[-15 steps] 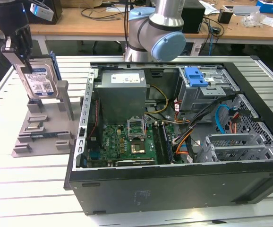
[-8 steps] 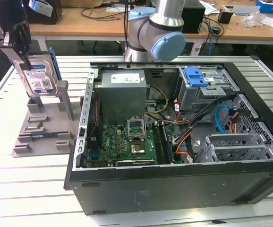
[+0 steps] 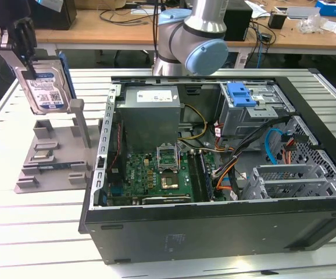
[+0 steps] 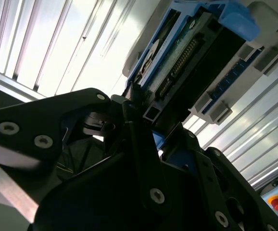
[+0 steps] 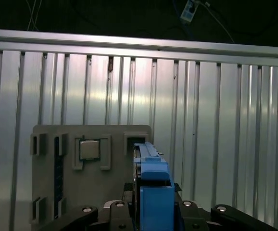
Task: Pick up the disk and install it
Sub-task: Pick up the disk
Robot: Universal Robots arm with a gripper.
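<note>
Gripper [image 3: 27, 68] is clenched on the disk [image 3: 47, 87], which stands upright between its fingers with its label facing the exterior view. A grey fixture [image 3: 52, 157] lies below the gripper on the slatted table [image 3: 17, 232]. The open computer case [image 3: 214, 226] stands clear of the gripper, towards the exterior view's right.

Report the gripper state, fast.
Gripper: shut on the disk, which it holds on edge over the grey fixture, outside the computer case.
</note>
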